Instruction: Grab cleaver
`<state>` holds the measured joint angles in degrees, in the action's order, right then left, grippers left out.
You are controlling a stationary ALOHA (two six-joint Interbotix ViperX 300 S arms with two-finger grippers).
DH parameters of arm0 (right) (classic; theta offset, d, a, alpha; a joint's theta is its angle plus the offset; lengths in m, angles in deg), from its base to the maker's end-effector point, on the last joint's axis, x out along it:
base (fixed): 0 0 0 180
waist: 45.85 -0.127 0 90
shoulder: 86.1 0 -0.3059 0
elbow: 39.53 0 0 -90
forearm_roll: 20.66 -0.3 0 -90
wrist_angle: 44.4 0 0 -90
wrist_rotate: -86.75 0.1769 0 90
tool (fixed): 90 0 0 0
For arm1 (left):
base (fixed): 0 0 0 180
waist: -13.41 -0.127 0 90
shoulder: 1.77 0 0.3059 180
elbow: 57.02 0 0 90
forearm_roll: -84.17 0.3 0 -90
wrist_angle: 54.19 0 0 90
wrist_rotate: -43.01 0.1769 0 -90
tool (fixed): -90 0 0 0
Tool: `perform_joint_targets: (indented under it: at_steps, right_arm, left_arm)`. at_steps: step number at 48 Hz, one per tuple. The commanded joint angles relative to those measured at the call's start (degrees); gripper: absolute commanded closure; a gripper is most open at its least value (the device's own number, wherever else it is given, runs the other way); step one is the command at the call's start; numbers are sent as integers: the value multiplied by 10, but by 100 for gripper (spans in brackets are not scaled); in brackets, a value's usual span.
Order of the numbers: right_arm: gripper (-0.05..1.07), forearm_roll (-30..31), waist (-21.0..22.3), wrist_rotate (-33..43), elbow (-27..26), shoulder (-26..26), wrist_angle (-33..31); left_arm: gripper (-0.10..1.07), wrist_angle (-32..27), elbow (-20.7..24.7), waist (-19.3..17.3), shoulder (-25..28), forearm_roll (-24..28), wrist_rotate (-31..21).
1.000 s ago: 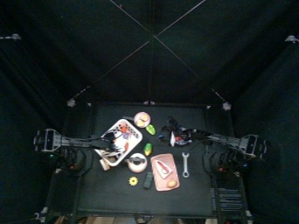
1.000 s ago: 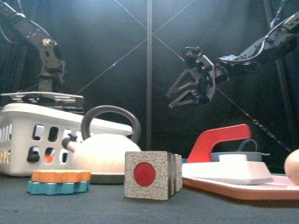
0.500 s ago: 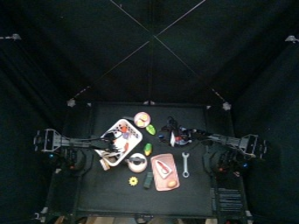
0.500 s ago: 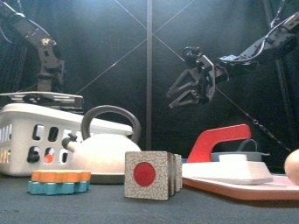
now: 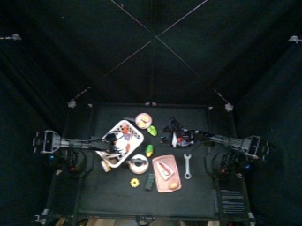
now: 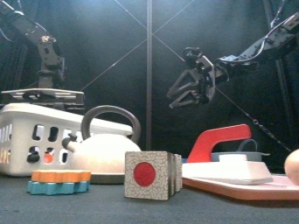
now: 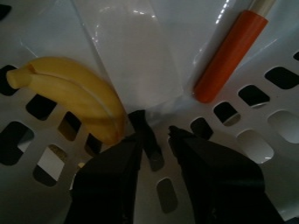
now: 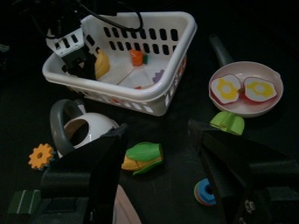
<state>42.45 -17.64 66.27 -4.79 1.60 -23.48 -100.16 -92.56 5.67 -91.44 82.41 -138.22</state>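
Observation:
The cleaver lies inside the white basket (image 7: 251,114), its black handle joined to a pale blade (image 7: 146,44). My left gripper (image 7: 158,131) is down in the basket next to a yellow banana (image 7: 73,94), at the handle. Its jaws stand a little apart with nothing held. The front view shows the left arm (image 6: 47,61) reaching down over the basket (image 6: 35,131). Seen from the right wrist, an orange thing (image 8: 136,58) shows in the basket (image 8: 163,66). My right gripper (image 6: 187,87) hangs open in the air mid-table, holding nothing.
A white kettle (image 6: 105,140), a cube with a red dot (image 6: 152,172) and an orange gear (image 6: 61,178) stand at the front. A pink board (image 6: 251,185) with a red-handled tool (image 6: 222,142) lies front right. A pan with eggs (image 8: 246,87) sits behind.

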Motion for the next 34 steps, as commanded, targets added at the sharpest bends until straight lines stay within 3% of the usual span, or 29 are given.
perform_joint_targets:
  at_steps: [1,15,34]
  right_arm:
    - [12,-1,4,0,-9,-10,2]
    - [12,-1,4,0,-9,-10,2]
    - [12,-1,5,0,-8,-9,2]
  left_arm:
    - [21,1,3,0,-1,4,-1]
    - [17,2,-5,1,15,15,-4]
    - [17,2,20,1,58,62,-8]
